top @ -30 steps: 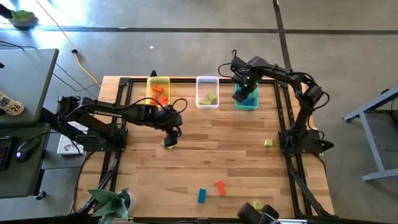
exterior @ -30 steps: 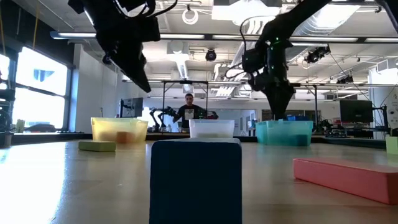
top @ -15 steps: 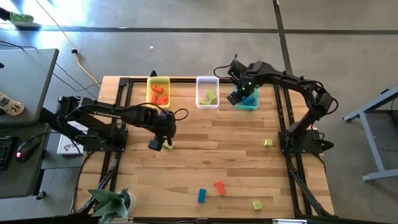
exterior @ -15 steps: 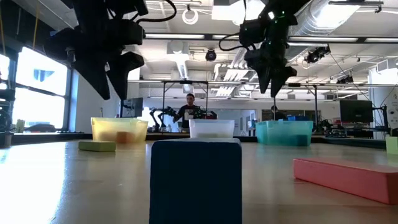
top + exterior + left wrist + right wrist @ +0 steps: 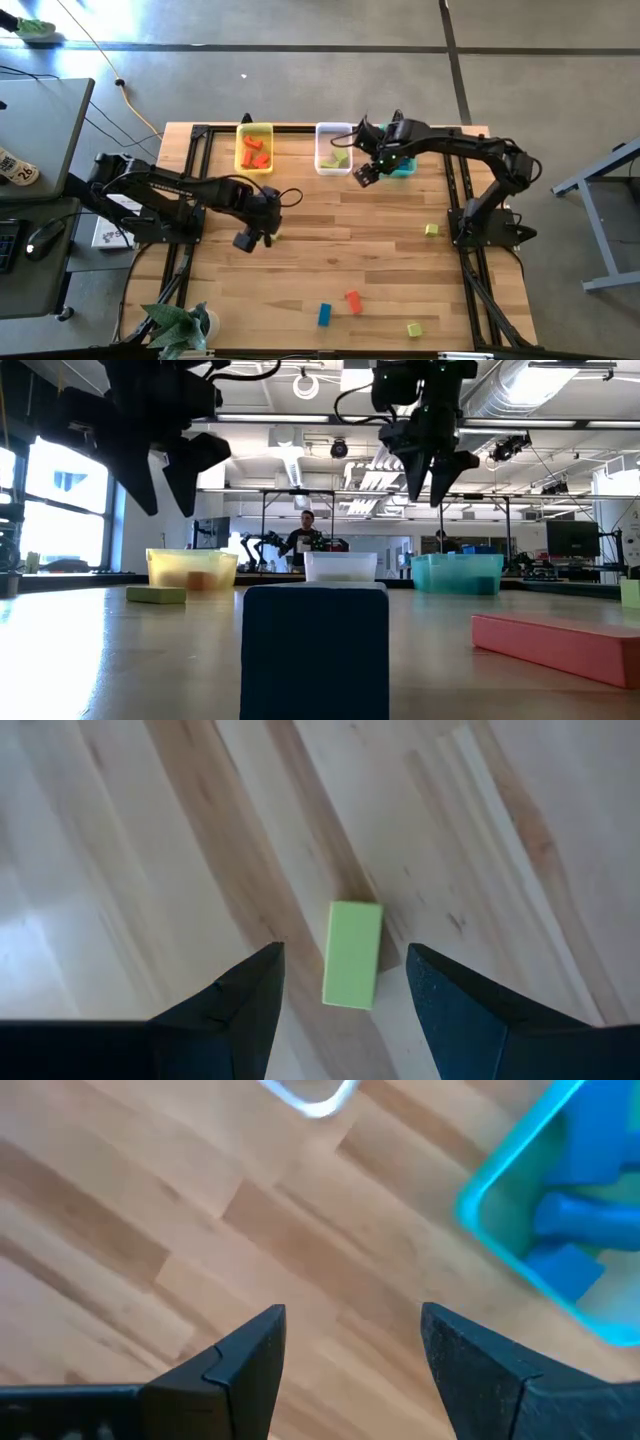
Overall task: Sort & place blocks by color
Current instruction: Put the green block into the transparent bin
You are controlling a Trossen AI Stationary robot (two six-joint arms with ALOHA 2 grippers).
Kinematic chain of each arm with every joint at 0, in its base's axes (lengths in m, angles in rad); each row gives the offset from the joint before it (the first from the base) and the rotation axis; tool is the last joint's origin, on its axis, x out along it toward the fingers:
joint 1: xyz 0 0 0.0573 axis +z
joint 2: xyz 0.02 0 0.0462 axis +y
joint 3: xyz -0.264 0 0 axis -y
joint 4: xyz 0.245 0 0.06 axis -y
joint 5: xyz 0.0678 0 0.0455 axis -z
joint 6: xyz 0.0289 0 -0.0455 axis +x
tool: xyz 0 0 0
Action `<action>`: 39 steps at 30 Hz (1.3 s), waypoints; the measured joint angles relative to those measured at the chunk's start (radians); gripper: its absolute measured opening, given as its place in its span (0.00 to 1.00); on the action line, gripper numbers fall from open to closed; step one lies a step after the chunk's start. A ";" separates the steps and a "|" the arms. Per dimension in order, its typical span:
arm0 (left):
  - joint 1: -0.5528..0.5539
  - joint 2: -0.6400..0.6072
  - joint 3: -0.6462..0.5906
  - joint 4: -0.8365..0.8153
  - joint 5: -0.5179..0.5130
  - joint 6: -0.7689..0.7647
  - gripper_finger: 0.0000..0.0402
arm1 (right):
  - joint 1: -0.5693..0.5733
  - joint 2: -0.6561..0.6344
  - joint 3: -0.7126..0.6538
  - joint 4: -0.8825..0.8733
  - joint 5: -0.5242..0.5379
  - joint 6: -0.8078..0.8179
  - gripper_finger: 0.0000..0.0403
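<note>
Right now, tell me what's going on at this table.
Two arms are sorting blocks into bins by colour. The left gripper hovers open above a yellow-green block lying on the table, holding nothing. The right gripper, open and empty, hangs beside the teal bin, which holds blue blocks. Several blocks lie unsorted on the table.

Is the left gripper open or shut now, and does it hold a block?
Open and empty. In the left wrist view the left gripper has its fingers apart, and the yellow-green block lies flat on the table between them.
</note>
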 joint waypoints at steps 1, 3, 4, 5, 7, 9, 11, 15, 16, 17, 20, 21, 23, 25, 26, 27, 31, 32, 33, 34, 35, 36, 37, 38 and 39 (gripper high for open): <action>-0.008 0.000 0.000 0.000 0.000 0.000 0.50 | 0.014 0.000 0.000 0.000 0.000 0.015 0.55; -0.023 0.000 0.000 0.000 -0.001 0.000 0.50 | 0.043 0.000 0.000 0.000 0.005 0.044 0.55; -0.031 0.000 0.000 0.000 -0.003 0.000 0.50 | 0.057 0.000 0.000 0.000 0.011 0.058 0.55; -0.038 0.000 0.000 0.000 -0.006 0.000 0.50 | 0.072 0.000 0.000 0.000 0.020 0.075 0.55; -0.052 0.000 0.000 0.000 -0.019 -0.001 0.50 | 0.100 0.000 0.000 0.000 0.037 0.099 0.55; -0.062 0.000 0.000 0.000 -0.028 -0.003 0.50 | 0.124 0.000 0.000 0.000 0.049 0.115 0.55; -0.073 0.000 0.000 0.000 -0.028 -0.022 0.50 | 0.145 0.000 0.000 -0.001 0.058 0.132 0.55; -0.084 0.000 0.000 0.000 -0.031 -0.027 0.50 | 0.176 0.000 0.000 -0.001 0.079 0.160 0.55; -0.084 0.000 0.000 0.000 -0.031 -0.027 0.50 | 0.182 0.000 0.000 -0.001 0.083 0.163 0.55; -0.084 0.000 0.000 0.000 -0.031 -0.028 0.50 | 0.188 0.000 0.000 -0.001 0.086 0.169 0.55; -0.084 0.000 0.000 0.000 -0.031 -0.028 0.50 | 0.202 0.000 0.000 -0.001 0.098 0.187 0.55; -0.084 0.000 0.000 0.000 -0.031 -0.028 0.50 | 0.206 0.000 0.000 -0.001 0.104 0.191 0.55; -0.084 0.000 0.000 0.000 -0.031 -0.028 0.50 | 0.212 0.000 0.000 -0.001 0.111 0.203 0.55; -0.084 0.000 0.000 0.000 -0.031 -0.031 0.50 | 0.217 0.000 0.000 -0.001 0.115 0.208 0.55; -0.084 0.000 0.000 0.000 -0.031 -0.031 0.50 | 0.219 0.000 0.000 -0.001 0.117 0.209 0.55; -0.084 0.000 0.000 0.000 -0.031 -0.031 0.50 | 0.220 0.000 0.000 -0.001 0.118 0.209 0.55; -0.084 0.013 0.000 0.011 -0.027 -0.028 0.50 | 0.220 0.000 0.000 -0.001 0.118 0.211 0.55; -0.084 0.025 0.000 0.018 -0.027 -0.028 0.50 | 0.220 0.000 0.000 0.000 0.119 0.212 0.55; -0.084 0.035 -0.001 0.017 -0.027 -0.028 0.50 | 0.220 0.000 0.000 0.000 0.120 0.212 0.55; -0.084 0.048 -0.001 0.020 -0.027 -0.028 0.50 | 0.220 0.000 0.000 0.000 0.121 0.212 0.55; -0.084 0.066 -0.001 0.030 -0.027 -0.028 0.50 | 0.220 0.000 0.000 0.000 0.124 0.212 0.55; -0.084 0.086 -0.001 0.032 -0.028 -0.028 0.50 | 0.220 0.000 0.000 0.000 0.124 0.212 0.55; -0.084 0.107 -0.001 0.031 -0.031 -0.028 0.50 | 0.220 0.000 0.000 0.001 0.124 0.212 0.55; -0.084 0.126 -0.001 0.032 -0.043 -0.028 0.50 | 0.220 0.000 0.000 0.002 0.124 0.212 0.55; -0.083 0.143 -0.001 0.034 -0.058 -0.028 0.50 | 0.220 0.000 0.000 0.003 0.124 0.211 0.55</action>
